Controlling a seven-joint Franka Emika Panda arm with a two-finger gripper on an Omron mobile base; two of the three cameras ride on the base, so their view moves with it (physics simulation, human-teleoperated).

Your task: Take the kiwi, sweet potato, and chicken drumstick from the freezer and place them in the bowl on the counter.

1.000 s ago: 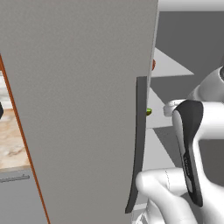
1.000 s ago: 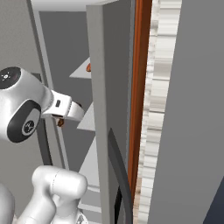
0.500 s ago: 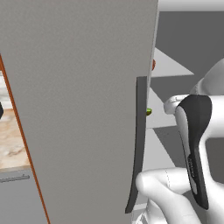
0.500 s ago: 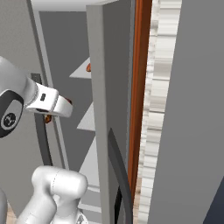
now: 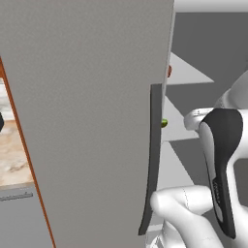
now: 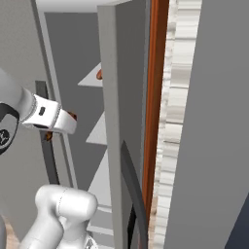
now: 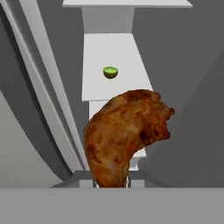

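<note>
Right now your gripper (image 7: 112, 183) is clamped on the narrow end of the chicken drumstick (image 7: 124, 135), meaty end pointing away toward the freezer (image 5: 97, 97) shelves. Kiwi (image 7: 110, 72) sits farther in, on a pale shelf, well apart from the drumstick. Back the hand out straight, I'd say; keep the drumstick clear of the door edge and the dark handle (image 5: 151, 160) before you swing toward the counter (image 5: 12, 162). Fingertips are hidden under the meat, so grip depth is hard to judge. Bowl placement can't be read. An orange bit (image 6: 99, 74) on an upper shelf is too cut off to identify.
</note>
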